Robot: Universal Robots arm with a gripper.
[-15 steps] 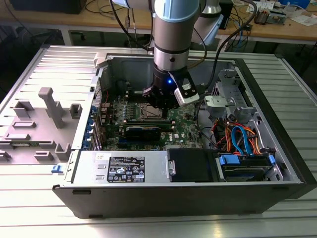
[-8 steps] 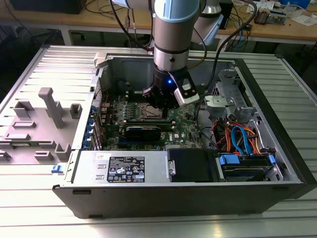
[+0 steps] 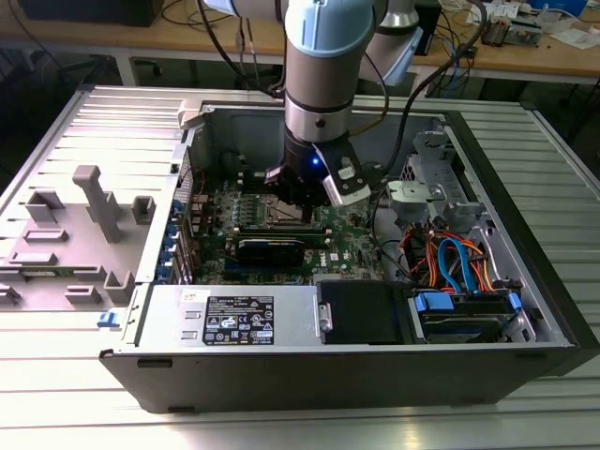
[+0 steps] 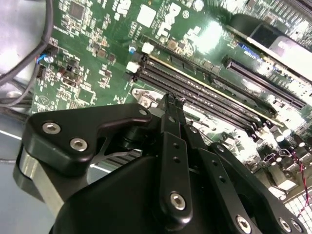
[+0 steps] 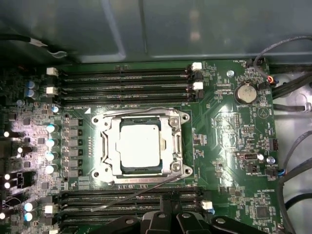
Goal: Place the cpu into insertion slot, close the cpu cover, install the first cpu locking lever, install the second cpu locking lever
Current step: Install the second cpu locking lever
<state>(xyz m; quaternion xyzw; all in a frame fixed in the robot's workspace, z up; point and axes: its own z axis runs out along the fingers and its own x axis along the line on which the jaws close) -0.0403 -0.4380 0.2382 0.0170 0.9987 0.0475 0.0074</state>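
The cpu (image 5: pixel 140 148) shows its dull silver top inside the insertion slot (image 5: pixel 99 171) on the green board. The cpu cover (image 5: pixel 176 146), a thin silver frame, lies flat around the chip. One wire locking lever (image 5: pixel 139 111) runs along the socket's edge by the far memory slots. The other lever (image 5: pixel 136 192) slants loose across the memory slots on the gripper's side. My gripper (image 5: pixel 171 207) sits just off that side of the socket, above the memory slots. In the second wrist view the gripper (image 4: pixel 173 100) has its fingers together with nothing visible between them. In the exterior view the gripper (image 3: pixel 298 197) hangs over the socket.
The open computer case (image 3: pixel 141 309) lies on a ribbed metal table. Inside are a power supply (image 3: pixel 361 314), bundled cables (image 3: pixel 450 258) and a drive cage (image 3: pixel 427 169). Grey fixtures (image 3: pixel 94 202) stand on the panel at the exterior view's left. A coin battery (image 5: pixel 246 92) sits beside the socket.
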